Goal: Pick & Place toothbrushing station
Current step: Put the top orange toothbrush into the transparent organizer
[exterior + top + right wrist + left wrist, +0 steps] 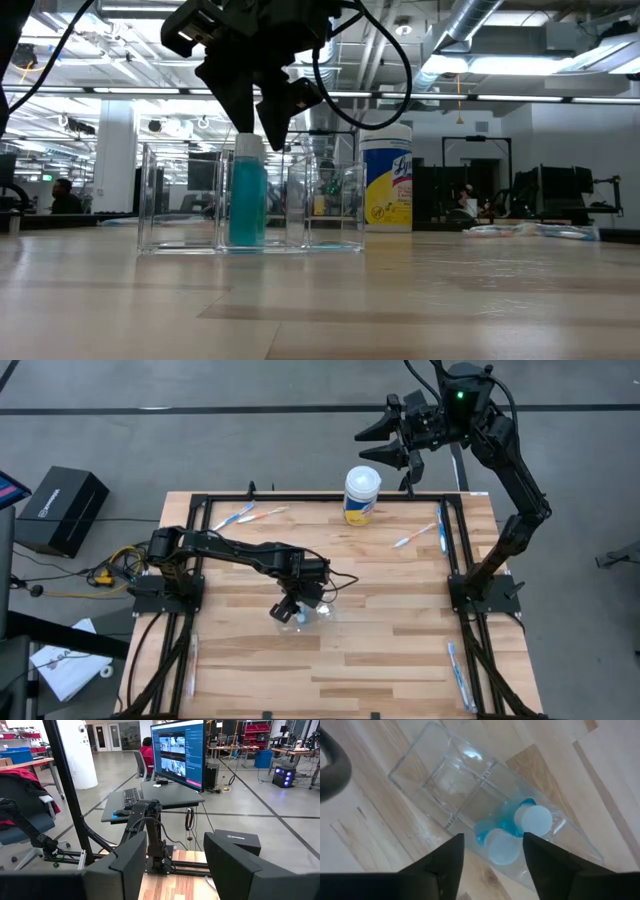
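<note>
A clear plastic organizer (303, 617) with several compartments stands on the table near its middle. It also shows in the low view (330, 205) and the left wrist view (445, 780). In a middle compartment stand two blue bottles with white caps (502, 847) (535, 819). In the low view they overlap as one bottle (247, 200). My left gripper (492, 840) is open and points down just above the bottles, with a finger on either side of the nearer cap. I see no touch. My right gripper (385, 440) is open and empty, raised high beyond the table's far edge.
A yellow-and-white wipes canister (361, 495) stands at the far edge. Toothbrushes lie at the far left (248, 515), the far right (415, 537), and along the near right (458, 675) and near left (193, 660) rails. A black frame borders the table.
</note>
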